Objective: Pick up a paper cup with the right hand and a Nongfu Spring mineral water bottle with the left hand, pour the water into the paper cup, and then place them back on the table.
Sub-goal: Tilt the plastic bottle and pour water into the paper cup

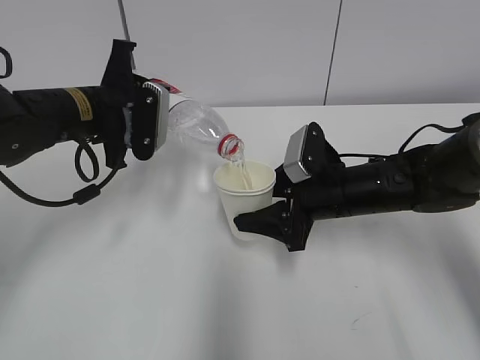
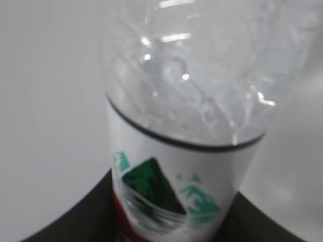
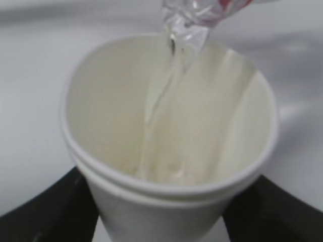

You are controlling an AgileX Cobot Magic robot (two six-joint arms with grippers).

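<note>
My left gripper (image 1: pixel 154 112) is shut on the Nongfu Spring bottle (image 1: pixel 196 121) and holds it tipped, mouth down to the right, red neck ring over the paper cup (image 1: pixel 244 196). A stream of water (image 1: pixel 242 171) runs from the mouth into the cup. My right gripper (image 1: pixel 262 221) is shut on the cup and holds it upright just above the white table (image 1: pixel 150 300). In the left wrist view the bottle's white label (image 2: pixel 176 186) sits between the black fingers. In the right wrist view the cup (image 3: pixel 166 191) fills the frame, with water (image 3: pixel 161 106) streaming down inside.
A small dark scuff mark (image 1: pixel 358 321) lies on the table at the front right. Cables (image 1: pixel 86 169) hang from the left arm at the left edge. A grey wall stands behind the table.
</note>
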